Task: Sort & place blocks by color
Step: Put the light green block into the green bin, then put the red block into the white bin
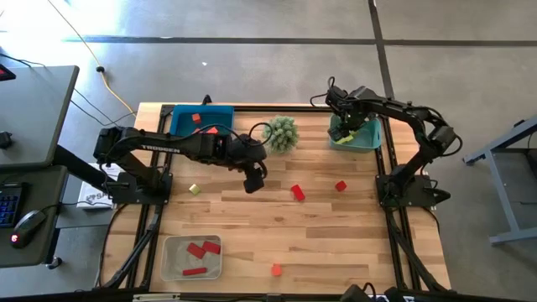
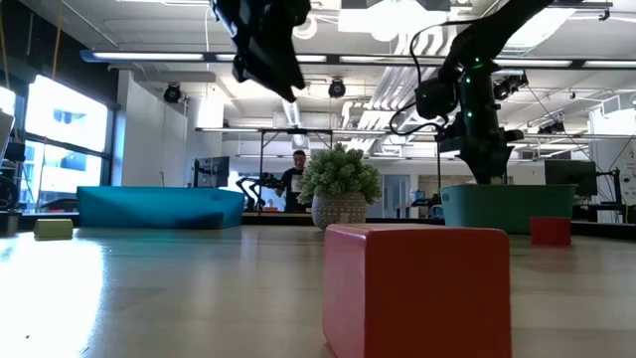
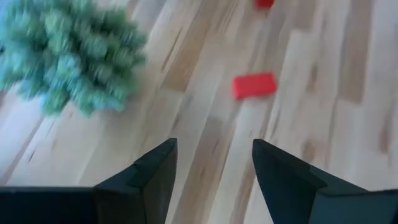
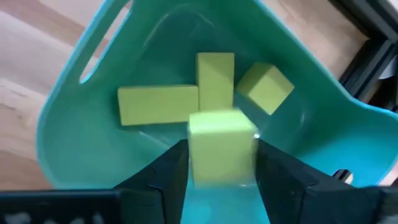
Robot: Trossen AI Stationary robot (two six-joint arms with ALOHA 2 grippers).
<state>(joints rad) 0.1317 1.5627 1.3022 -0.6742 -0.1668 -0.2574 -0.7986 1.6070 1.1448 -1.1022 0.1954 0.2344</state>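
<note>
The right wrist view shows the right gripper (image 4: 221,163) over the teal plastic bin (image 4: 68,118), a yellow-green block (image 4: 222,146) between its fingers above three more inside. Whether it grips I cannot tell. The left gripper (image 3: 214,168) gapes empty beside the spiky green plant (image 3: 68,56).

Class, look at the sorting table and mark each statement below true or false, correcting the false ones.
1. The right gripper is over the teal bin with a yellow-green block between its fingers. True.
2. The teal bin holds red blocks. False: three yellow-green blocks lie in it.
3. The left gripper is open and holds nothing. True.
4. The plant stands inside the blue bin. False: it stands on the table, between the blue and teal bins.
5. The grey tray holds red blocks. True.
6. No blocks lie loose on the table. False: several red blocks and one yellow-green one are there.
</note>
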